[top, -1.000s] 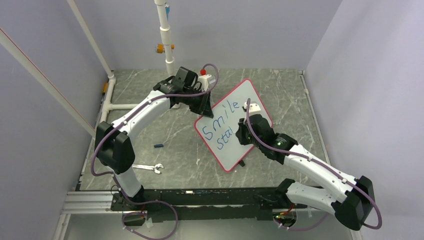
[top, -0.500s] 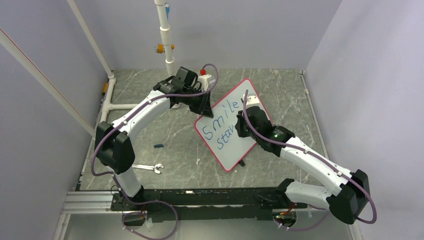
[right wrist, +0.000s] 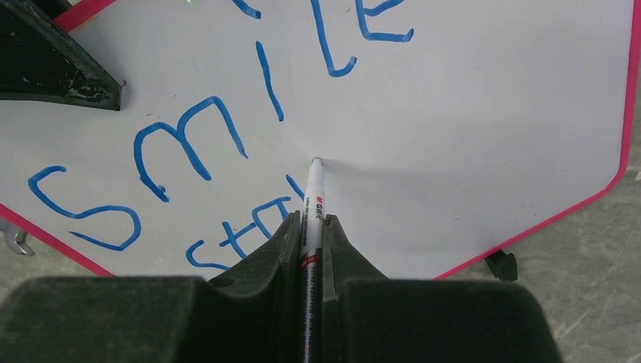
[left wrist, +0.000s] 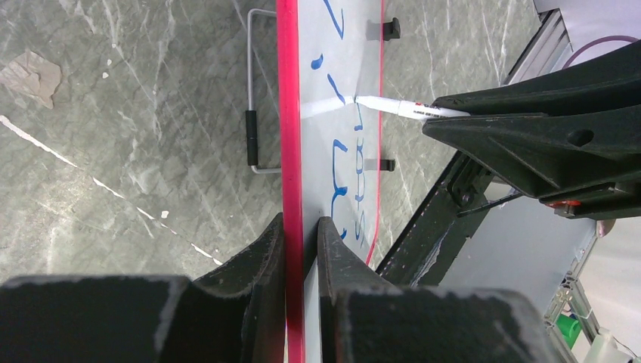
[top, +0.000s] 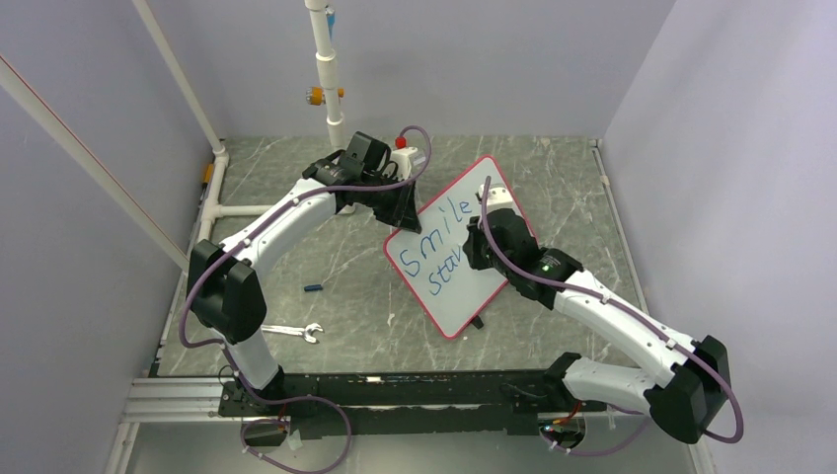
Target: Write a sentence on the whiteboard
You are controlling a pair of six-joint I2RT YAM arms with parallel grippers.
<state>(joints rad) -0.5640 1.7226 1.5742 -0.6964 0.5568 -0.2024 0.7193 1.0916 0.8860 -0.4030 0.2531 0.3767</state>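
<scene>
Over the last second the right arm has been carried a little farther up the whiteboard (top: 464, 301), and a further stroke has been added to the second line of the sentence (top: 444, 244); in the last half second hardly any shift can be made out.

The whiteboard is held tilted near the middle of the worktop (top: 326, 252), one corner pointing toward the arm bases. Its red rim is clamped between the left jaws at the far left edge, as is seen in the left wrist view, where the board (left wrist: 364, 68) runs edge-on away from the camera. A grey wire stand (left wrist: 252, 136) is seen behind the board, and small black feet (left wrist: 391, 29) sit along its rim.

The right jaws are clenched on a white marker (right wrist: 312, 189), which is gripped along its barrel with the tip left free. The tip is pressed against the white surface (right wrist: 491, 113), just beside the last blue stroke. From the left wrist view the marker (left wrist: 401, 108) is seen meeting the board at its own reflection.

"Smile" is written in blue (right wrist: 189, 144) on the upper line; below it "sta" and one more slanted stroke can be read.

A wrench (top: 293, 332) and a small dark blue piece (top: 314, 288) lie on the worktop, well apart from the board on the left side.
</scene>
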